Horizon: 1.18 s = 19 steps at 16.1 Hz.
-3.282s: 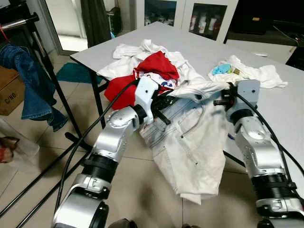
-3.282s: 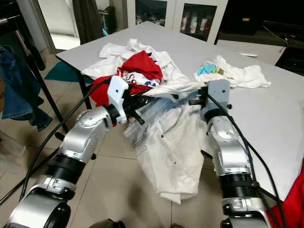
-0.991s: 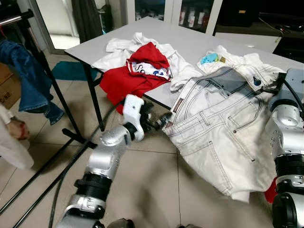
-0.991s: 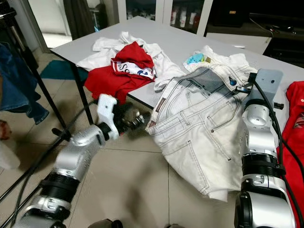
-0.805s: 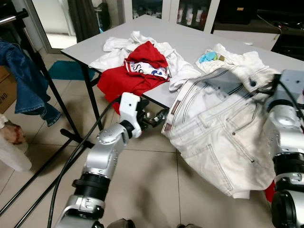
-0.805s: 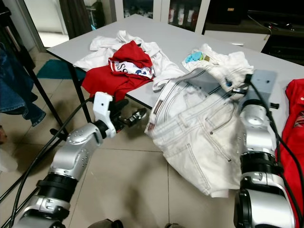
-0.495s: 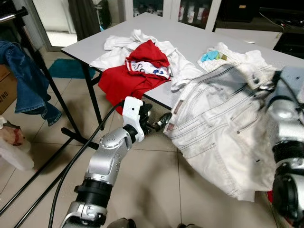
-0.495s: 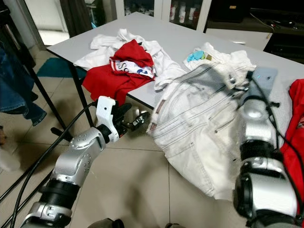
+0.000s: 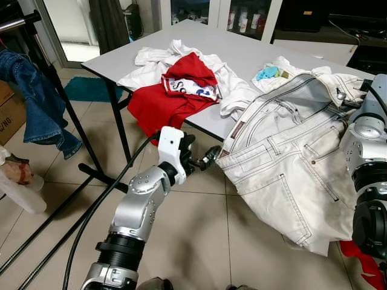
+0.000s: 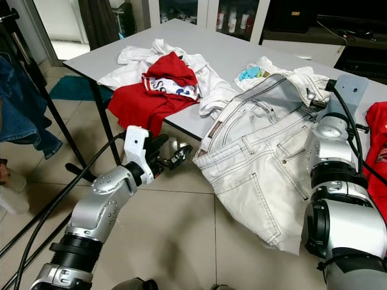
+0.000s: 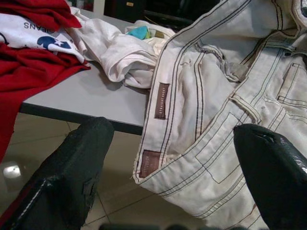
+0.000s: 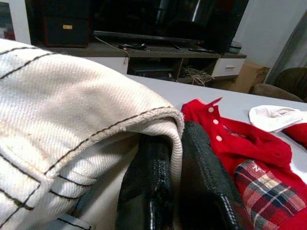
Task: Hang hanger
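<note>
Left eye view: grey table [image 9: 254, 57] on tiled floor [image 9: 193, 235]; right hand [image 12: 175, 191] pinching white jeans [image 9: 290, 157] (left hand [image 11: 172, 163] spread).

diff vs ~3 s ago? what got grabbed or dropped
The left gripper let go of the white jeans and now hangs open off the table's edge. The right gripper stays shut on the waistband and has drawn the jeans to the robot's right. The red shirt and white clothes lie as before.
</note>
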### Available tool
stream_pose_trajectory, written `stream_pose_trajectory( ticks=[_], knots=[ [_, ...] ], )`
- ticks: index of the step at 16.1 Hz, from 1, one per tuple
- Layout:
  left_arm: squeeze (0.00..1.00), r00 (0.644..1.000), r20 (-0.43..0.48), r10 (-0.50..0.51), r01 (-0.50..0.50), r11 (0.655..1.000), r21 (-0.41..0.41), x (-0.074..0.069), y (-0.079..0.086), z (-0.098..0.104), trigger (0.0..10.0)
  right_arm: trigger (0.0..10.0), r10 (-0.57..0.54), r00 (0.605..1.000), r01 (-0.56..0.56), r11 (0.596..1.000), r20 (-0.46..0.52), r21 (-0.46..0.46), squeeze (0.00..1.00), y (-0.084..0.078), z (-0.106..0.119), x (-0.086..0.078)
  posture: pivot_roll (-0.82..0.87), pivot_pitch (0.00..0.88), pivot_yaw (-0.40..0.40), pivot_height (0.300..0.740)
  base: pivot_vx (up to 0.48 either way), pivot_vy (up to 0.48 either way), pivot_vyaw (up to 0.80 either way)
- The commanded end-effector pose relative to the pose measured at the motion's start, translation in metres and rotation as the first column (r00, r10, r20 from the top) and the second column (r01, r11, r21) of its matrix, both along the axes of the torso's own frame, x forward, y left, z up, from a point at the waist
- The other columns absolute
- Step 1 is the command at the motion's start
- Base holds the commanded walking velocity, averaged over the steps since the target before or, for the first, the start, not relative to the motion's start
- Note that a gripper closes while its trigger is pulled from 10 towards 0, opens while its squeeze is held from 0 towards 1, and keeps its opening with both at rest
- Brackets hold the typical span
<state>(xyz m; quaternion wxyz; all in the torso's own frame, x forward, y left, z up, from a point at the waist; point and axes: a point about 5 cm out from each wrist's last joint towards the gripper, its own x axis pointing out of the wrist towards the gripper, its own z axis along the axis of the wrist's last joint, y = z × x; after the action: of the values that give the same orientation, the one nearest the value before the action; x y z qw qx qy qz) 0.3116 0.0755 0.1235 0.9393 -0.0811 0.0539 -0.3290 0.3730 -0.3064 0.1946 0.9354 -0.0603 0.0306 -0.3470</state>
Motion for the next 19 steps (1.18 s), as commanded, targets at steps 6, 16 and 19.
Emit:
stream_pose_trajectory(
  ticks=[6, 16, 19],
  knots=[
    [0.0, 1.0, 0.002, -0.007, 0.007, 1.0, -0.002, -0.0004, -0.0008, 0.002, 10.0, 10.0, -0.034, 0.993, 0.038, 0.999, 0.109, -0.033, 0.0, -0.0093, 0.0279, -0.0001, -0.05, 0.0, -0.033, 0.74, 0.0, 0.0, 0.0],
    [0.0, 1.0, 0.002, -0.007, 0.007, 1.0, -0.002, -0.0004, -0.0008, 0.002, 10.0, 10.0, -0.034, 0.993, 0.038, 0.999, 0.109, -0.033, 0.0, -0.0093, 0.0279, -0.0001, -0.05, 0.0, -0.033, 0.74, 0.0, 0.0, 0.0],
    [0.0, 1.0, 0.002, -0.007, 0.007, 1.0, -0.002, -0.0004, -0.0008, 0.002, 10.0, 10.0, -0.034, 0.993, 0.038, 0.999, 0.109, -0.033, 0.0, -0.0093, 0.0279, -0.0001, -0.05, 0.0, -0.033, 0.74, 0.0, 0.0, 0.0]
  ],
)
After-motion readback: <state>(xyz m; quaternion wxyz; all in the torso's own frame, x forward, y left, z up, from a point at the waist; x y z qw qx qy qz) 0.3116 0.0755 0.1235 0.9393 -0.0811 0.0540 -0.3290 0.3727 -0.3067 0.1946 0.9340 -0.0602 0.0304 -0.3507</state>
